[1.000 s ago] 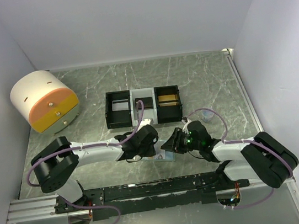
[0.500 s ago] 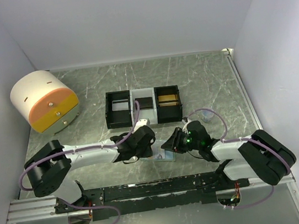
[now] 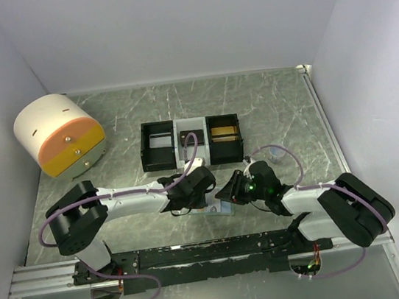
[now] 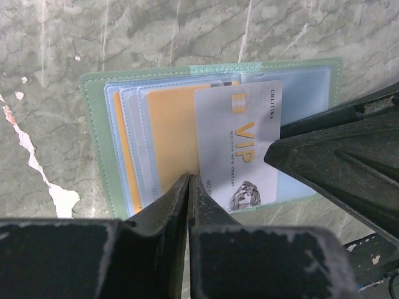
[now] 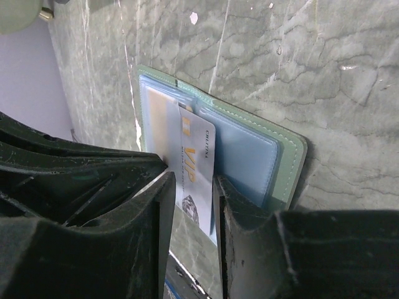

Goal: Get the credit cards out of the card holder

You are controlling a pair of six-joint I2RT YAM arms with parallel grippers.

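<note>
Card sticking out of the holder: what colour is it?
The card is silver-grey with gold VIP lettering, best seen in the left wrist view.

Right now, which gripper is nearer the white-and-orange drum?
Left. The left gripper is on the card holder from the side facing the drum; the right gripper sits on the opposite side, further right.

There are one card holder [image 4: 93,124], two visible credit cards, a silver card [image 4: 240,143] and an orange card [image 4: 171,137], one left gripper [image 4: 189,177], one right gripper [image 5: 194,182], one three-compartment tray [image 3: 142,148] and one round container [image 3: 56,132].
</note>
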